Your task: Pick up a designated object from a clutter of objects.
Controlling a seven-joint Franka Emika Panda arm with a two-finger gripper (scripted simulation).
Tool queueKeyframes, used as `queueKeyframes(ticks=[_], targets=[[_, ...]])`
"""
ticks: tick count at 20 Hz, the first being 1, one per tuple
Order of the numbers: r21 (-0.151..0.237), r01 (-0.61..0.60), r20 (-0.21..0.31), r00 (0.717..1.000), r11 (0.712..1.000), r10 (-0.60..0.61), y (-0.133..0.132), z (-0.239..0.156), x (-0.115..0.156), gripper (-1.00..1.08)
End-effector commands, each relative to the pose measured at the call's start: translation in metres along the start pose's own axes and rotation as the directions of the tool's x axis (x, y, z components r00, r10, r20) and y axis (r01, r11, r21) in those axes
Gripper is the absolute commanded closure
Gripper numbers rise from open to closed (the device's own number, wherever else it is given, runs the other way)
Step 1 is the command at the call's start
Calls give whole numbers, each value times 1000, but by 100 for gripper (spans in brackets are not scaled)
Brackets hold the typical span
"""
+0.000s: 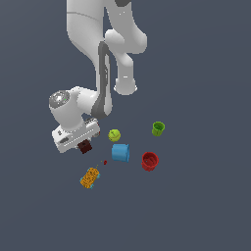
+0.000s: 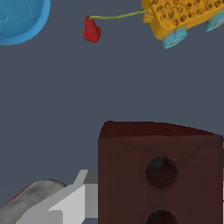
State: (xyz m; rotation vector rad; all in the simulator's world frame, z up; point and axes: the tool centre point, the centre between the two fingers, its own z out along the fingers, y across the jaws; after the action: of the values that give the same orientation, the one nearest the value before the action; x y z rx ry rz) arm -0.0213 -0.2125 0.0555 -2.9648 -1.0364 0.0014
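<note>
A: Tool [image 1: 84, 145] status?

B: Clenched on the brown block [image 1: 86, 146], as far as I can judge. In the wrist view the block [image 2: 159, 173] fills the lower right of the frame close under the camera, with one grey finger [image 2: 72, 199] flat against its side. The other finger is hidden behind the block, so I'm inferring the grip from one side only.

A: Is it lifted?

B: Can't confirm. The exterior view shows the block tucked right under the white hand, at the exterior view's left of the group. There's no clear gap or shadow to tell whether it's off the worktop [image 1: 206, 206]. My call: grasp done, lift either just starting or not yet begun. What's left is to raise it clear.

A: Right object?

B: Dark brown with a maroon tinge, and round holes in the face toward the wrist camera. It fits, and it's not the orange box.

A: Count the rest.

B: One each:
- yellow-green ball [image 1: 114, 135]
- blue cup [image 1: 120, 152], lying on its side, just beside the ball
- red cup [image 1: 150, 161]
- green cup [image 1: 158, 128]
- orange box [image 1: 90, 178] with blue ends, near the block

There's also one small red piece [image 2: 91, 30] on a thin cord running from the box. I can see part of a can at the lower left of the wrist view, behind the finger.

A: Anything touching the block?

B: Nothing visible but the tool.
</note>
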Motion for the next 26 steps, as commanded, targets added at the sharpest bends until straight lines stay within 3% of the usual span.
queueKeyframes(ticks=[1, 26], targets=[[-2, 1, -1, 1000, 1000, -1, -11, -13, 6, 108], [-6, 1, 3, 1000, 1000, -1, -192, -212, 90, 108]])
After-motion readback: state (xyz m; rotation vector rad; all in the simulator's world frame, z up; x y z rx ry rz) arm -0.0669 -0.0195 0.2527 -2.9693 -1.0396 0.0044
